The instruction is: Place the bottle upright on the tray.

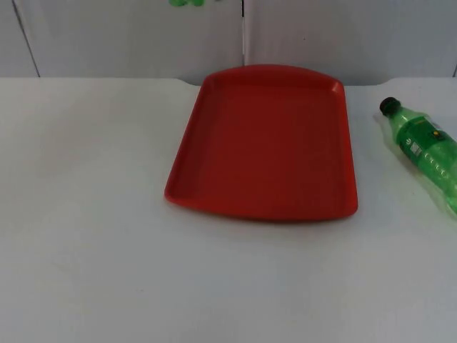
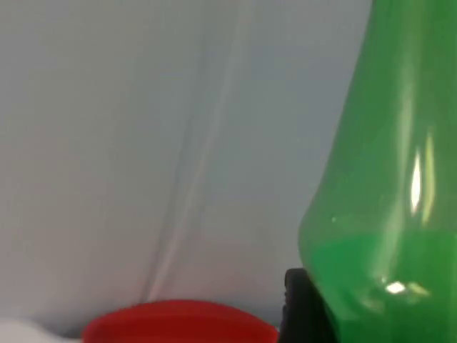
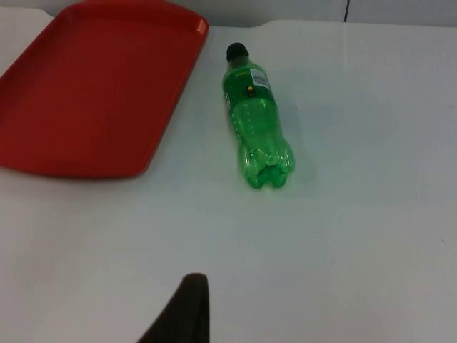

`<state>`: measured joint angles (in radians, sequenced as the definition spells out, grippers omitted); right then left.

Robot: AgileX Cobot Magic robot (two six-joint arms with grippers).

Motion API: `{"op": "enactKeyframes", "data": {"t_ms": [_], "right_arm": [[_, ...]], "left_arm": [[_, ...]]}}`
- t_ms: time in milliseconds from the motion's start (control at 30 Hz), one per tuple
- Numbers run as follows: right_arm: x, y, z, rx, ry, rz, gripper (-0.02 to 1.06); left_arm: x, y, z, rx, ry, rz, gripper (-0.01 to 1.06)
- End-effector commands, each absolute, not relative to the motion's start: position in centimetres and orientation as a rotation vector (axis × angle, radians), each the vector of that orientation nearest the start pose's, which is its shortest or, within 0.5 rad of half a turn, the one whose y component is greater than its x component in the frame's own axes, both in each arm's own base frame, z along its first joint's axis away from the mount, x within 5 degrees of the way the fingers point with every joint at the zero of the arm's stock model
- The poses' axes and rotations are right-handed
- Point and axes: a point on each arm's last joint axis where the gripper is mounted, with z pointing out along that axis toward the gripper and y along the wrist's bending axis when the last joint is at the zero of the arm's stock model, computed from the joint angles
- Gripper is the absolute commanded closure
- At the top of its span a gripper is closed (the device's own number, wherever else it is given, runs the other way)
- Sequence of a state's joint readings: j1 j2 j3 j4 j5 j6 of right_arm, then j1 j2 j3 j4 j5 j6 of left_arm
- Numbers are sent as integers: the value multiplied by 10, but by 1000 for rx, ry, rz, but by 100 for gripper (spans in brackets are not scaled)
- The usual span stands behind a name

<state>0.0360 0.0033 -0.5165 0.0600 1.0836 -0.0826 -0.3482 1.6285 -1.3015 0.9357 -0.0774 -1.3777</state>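
Observation:
A red tray (image 1: 264, 193) lies flat in the middle of the white table. One green bottle (image 1: 427, 151) with a black cap lies on its side to the right of the tray, cap toward the wall. In the right wrist view the same bottle (image 3: 255, 120) lies beside the tray (image 3: 43, 153), well ahead of my right gripper (image 3: 187, 309), which hangs above bare table. A second green bottle (image 2: 385, 179) sits close in the left wrist view, pressed against my left gripper (image 2: 307, 309), high over the tray's far rim (image 2: 178, 318). A bit of green (image 1: 187, 2) shows before the wall.
The grey partition wall (image 1: 128, 36) stands right behind the tray. Bare white table (image 1: 214, 286) stretches in front of the tray and to its left.

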Motion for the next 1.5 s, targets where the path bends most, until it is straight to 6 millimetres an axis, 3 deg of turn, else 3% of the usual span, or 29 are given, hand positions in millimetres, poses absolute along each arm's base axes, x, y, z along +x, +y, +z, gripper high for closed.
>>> {"op": "enactKeyframes", "data": {"t_ms": [0, 200, 300, 367, 433, 633, 833, 967, 1200, 1467], "right_arm": [[-8, 5, 280, -121, 2042, 45, -1], [-8, 5, 280, -121, 2042, 45, -1], [-8, 5, 280, -121, 2042, 45, -1], [-8, 5, 280, -121, 2042, 45, -1], [-8, 5, 280, -121, 2042, 45, -1], [-8, 5, 280, -121, 2042, 45, -1], [-8, 5, 280, -121, 2042, 45, -1], [-8, 5, 280, -121, 2042, 45, -1], [-8, 5, 280, -121, 2042, 45, -1], [-8, 5, 280, -121, 2042, 45, -1]], "left_arm": [[373, -130, 348, -182, 1801, -691, 105], [387, -139, 334, -63, 1726, -860, 105], [394, -157, 318, 157, 1601, -974, 105], [397, -165, 304, 388, 1506, -879, 105], [398, -170, 296, 460, 1485, -854, 105], [410, -178, 258, 777, 1349, -534, 105], [423, -175, 237, 625, 1357, -549, 105], [432, -174, 212, 527, 1314, -581, 105], [446, -176, 185, 482, 1335, -588, 105], [465, -182, 168, 473, 1308, -595, 105]]}}
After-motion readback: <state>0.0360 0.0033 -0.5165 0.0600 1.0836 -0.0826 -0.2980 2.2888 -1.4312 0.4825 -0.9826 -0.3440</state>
